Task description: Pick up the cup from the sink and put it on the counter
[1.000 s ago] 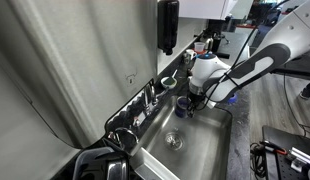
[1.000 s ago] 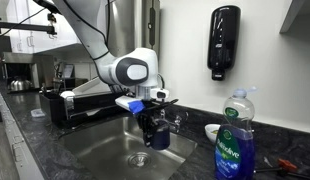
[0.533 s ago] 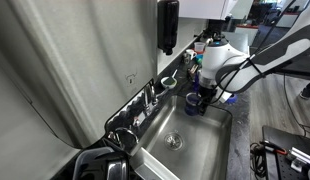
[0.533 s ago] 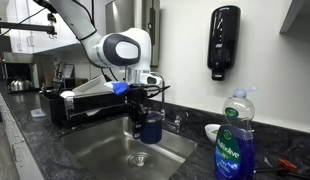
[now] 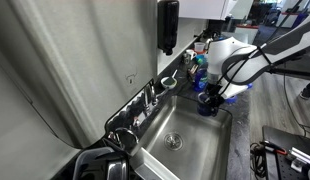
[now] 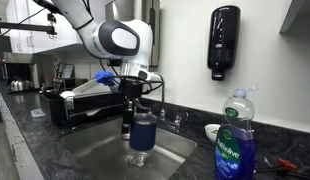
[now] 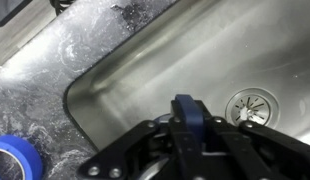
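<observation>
My gripper (image 5: pixel 207 96) is shut on the handle of the small dark blue cup (image 5: pixel 208 105) and holds it upright in the air above the sink (image 5: pixel 195 145), near its far end. In an exterior view the cup (image 6: pixel 144 137) hangs under the gripper (image 6: pixel 139 122), above the round drain (image 6: pixel 138 160). In the wrist view the cup's blue handle is pinched between the fingers (image 7: pixel 188 128), with the drain (image 7: pixel 253 103) to the right. The dark grey counter (image 7: pixel 55 110) surrounds the basin.
A flat blue ring (image 7: pixel 15 160) lies on the counter by the sink's corner. The chrome faucet (image 5: pixel 150 97) stands at the wall side. A blue soap bottle (image 6: pixel 235 140), a small bowl (image 6: pixel 212 131) and a wall dispenser (image 6: pixel 223 42) are nearby. A dish rack (image 6: pixel 80 100) stands beside the sink.
The gripper has carried the cup sideways over the basin, away from the faucet side. The wrist has turned, and the cup stays in the grip.
</observation>
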Controlling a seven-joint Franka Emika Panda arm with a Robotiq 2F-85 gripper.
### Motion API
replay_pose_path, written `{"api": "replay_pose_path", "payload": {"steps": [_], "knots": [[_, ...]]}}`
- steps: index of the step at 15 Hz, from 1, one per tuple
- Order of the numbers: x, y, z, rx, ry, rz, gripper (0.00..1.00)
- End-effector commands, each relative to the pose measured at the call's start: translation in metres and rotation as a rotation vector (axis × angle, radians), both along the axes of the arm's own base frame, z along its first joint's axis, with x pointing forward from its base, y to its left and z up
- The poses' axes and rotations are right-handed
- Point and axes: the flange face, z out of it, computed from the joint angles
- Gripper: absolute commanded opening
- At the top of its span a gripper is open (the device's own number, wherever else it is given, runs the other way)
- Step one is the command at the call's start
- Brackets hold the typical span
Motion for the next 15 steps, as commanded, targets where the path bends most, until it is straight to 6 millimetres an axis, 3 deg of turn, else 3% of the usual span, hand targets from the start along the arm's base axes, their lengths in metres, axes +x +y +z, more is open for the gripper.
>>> {"api": "replay_pose_path", "payload": {"steps": [1,6,15], "knots": [[-0.002,-0.026,0.012,0.015,-0.006,-0.169,0.04],[-0.004,-0.049,0.015,-0.001,-0.030,-0.323,0.04],[-0.005,-0.069,0.013,-0.014,-0.029,-0.420,0.04]]}}
